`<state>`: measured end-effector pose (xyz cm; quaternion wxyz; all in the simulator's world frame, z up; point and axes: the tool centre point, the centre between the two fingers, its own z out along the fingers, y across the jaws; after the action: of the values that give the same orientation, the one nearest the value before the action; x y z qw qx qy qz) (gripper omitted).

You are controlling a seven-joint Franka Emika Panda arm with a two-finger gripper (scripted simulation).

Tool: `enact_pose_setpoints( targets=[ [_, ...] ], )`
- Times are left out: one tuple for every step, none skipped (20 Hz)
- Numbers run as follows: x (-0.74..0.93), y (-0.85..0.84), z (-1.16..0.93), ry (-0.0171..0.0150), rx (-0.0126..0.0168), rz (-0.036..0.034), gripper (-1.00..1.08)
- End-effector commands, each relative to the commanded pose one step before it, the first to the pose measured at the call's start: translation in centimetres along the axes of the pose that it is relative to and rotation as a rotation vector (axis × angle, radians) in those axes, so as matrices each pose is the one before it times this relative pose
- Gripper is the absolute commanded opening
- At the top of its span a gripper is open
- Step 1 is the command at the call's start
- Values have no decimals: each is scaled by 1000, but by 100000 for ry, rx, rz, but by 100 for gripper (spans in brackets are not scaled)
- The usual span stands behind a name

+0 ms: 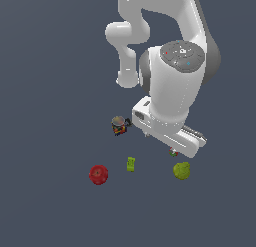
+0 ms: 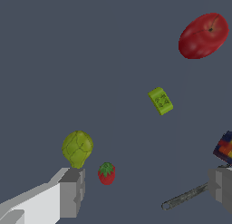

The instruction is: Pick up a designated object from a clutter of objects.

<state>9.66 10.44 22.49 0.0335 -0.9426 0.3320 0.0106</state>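
The yellow-green lumpy fruit [image 1: 182, 170] lies on the dark floor toward the exterior view's right, just beyond the arm's hand. In the wrist view the fruit [image 2: 77, 148] sits right next to one fingertip [image 2: 71, 191], outside the gap between the fingers. My gripper [image 2: 145, 193] is open wide and holds nothing. In the exterior view the gripper [image 1: 159, 142] hangs under the white hand and its fingers are mostly hidden.
A red round fruit [image 1: 98, 174] [image 2: 203, 36] lies at the exterior view's left. A small green block [image 1: 131, 164] [image 2: 160, 100] lies between the fruits. A tiny red-and-green piece [image 2: 106, 173] lies by the yellow-green fruit. A dark grey tool [image 1: 120, 125] [image 2: 225, 147] lies near the other finger.
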Motion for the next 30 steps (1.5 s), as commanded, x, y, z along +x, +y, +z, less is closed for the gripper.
enact_pose_setpoints(
  targets=[
    [-235, -1186, 1230, -116, -339, 5709, 100],
    [-134, -454, 492, -8, -160, 2204, 100],
    [-152, -448, 494, 12, -166, 2195, 100],
    [-169, -442, 497, 33, -172, 2185, 100],
    [-186, -434, 499, 54, -176, 2177, 100],
    [-202, -426, 501, 75, -178, 2169, 100],
    [-220, -419, 503, 96, -179, 2157, 100],
    [-236, -410, 504, 117, -180, 2148, 100],
    [-253, -401, 506, 137, -178, 2137, 100],
    [-270, -391, 507, 158, -176, 2125, 100],
    [-285, -381, 508, 178, -173, 2115, 100],
    [-301, -370, 509, 198, -168, 2103, 100],
    [-316, -358, 510, 218, -162, 2092, 100],
    [-331, -346, 510, 237, -155, 2080, 100],
    [-347, -334, 511, 255, -146, 2067, 100],
    [-361, -321, 511, 273, -137, 2055, 100],
    [-369, -303, 503, 286, -125, 2009, 100],
    [-366, -277, 481, 289, -109, 1911, 100],
    [-357, -250, 455, 286, -93, 1797, 100],
    [-346, -225, 428, 281, -78, 1685, 100],
    [-333, -202, 402, 273, -65, 1574, 100],
    [-319, -180, 376, 264, -53, 1465, 100],
    [-304, -159, 349, 252, -42, 1356, 100],
    [-285, -141, 323, 239, -32, 1250, 100],
    [-266, -123, 297, 224, -24, 1146, 100],
    [-248, -108, 270, 208, -17, 1040, 100],
    [-227, -93, 244, 191, -11, 938, 100],
    [-203, -80, 218, 173, -7, 839, 100],
    [-184, -68, 192, 154, -3, 734, 100],
    [-158, -56, 167, 135, -1, 637, 100]
  ],
)
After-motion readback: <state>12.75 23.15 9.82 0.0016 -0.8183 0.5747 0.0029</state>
